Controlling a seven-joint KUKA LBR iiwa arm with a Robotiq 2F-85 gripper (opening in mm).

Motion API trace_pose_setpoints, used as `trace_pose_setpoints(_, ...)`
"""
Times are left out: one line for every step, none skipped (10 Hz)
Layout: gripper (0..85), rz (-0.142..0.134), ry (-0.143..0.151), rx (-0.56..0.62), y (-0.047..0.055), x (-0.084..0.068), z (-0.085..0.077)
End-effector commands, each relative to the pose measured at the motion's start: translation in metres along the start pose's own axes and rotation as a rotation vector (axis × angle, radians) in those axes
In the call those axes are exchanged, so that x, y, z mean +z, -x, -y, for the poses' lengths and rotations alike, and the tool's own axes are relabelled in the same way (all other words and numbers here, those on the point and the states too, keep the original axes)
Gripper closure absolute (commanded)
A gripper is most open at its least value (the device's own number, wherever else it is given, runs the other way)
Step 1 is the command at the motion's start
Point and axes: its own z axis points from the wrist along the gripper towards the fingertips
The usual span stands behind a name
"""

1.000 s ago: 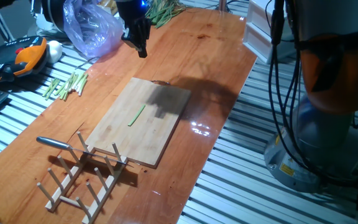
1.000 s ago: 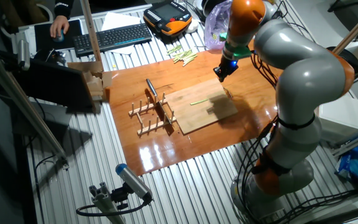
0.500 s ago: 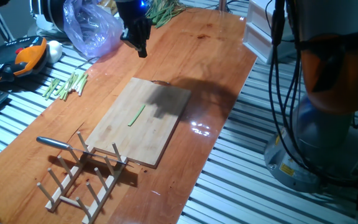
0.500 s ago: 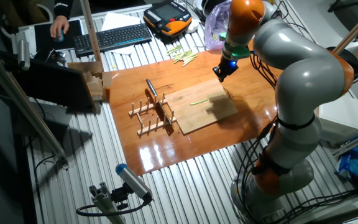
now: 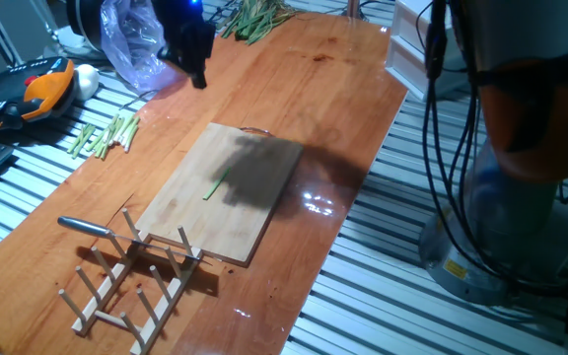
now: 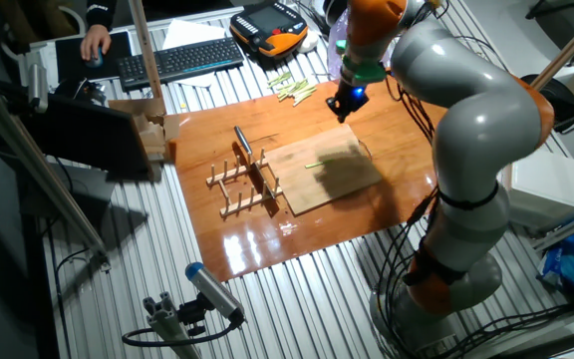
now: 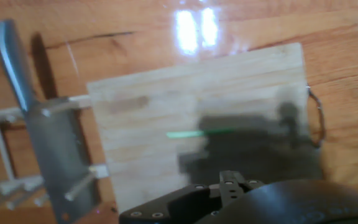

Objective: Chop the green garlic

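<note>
The green garlic [image 5: 216,183] is one thin bright green stalk lying on the wooden cutting board [image 5: 254,222]. It also shows in the other fixed view [image 6: 317,164] and in the hand view [image 7: 197,133]. My gripper [image 5: 199,79] hangs high above the table beyond the board's far left corner, apart from the stalk. It also shows in the other fixed view [image 6: 341,108]. Its fingers look closed together and hold nothing. A knife [image 5: 85,226] rests in the wooden rack [image 5: 136,281] off the board's near end; its blade shows in the hand view [image 7: 55,149].
A bunch of pale green stalk sections [image 5: 102,136] lies left of the board. A heap of leafy stalks [image 5: 254,15] and a plastic bag [image 5: 136,44] sit at the far end. A white box [image 5: 407,54] stands at the table's right edge.
My gripper has moved left, away from the board's far edge toward the plastic bag. Its shadow has slid over the board onto the stalk. The stalk and knife have not moved.
</note>
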Motion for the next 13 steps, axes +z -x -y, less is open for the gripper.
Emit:
trace_pose_setpoints(85.0, 0.016, -0.014, 0.012, -0.012, 0.013, -0.103)
trace_pose_setpoints(85.0, 0.018, -0.034, 0.022, -0.02, 0.021, -0.114)
trace_pose_setpoints(85.0, 0.014, -0.03, 0.028, -0.024, 0.024, -0.118)
trace_pose_setpoints(85.0, 0.015, -0.034, 0.029, -0.024, 0.024, -0.118)
trace_pose_setpoints(85.0, 0.007, -0.037, 0.013, -0.024, 0.024, -0.118)
trace_pose_setpoints(85.0, -0.018, -0.006, -0.021, -0.024, 0.024, -0.118)
trace_pose_setpoints(85.0, -0.035, 0.002, -0.073, -0.024, 0.024, -0.118)
trace_pose_setpoints(85.0, -0.037, 0.023, -0.107, -0.024, 0.024, -0.118)
trace_pose_setpoints(85.0, -0.021, 0.028, -0.144, -0.024, 0.024, -0.118)
trace_pose_setpoints(85.0, -0.007, 0.029, -0.185, -0.024, 0.024, -0.118)
trace_pose_setpoints(85.0, -0.019, 0.067, -0.206, -0.024, 0.024, -0.118)
trace_pose_setpoints(85.0, -0.039, 0.072, -0.19, -0.024, 0.024, -0.118)
trace_pose_setpoints(85.0, -0.041, 0.035, -0.176, -0.024, 0.024, -0.118)
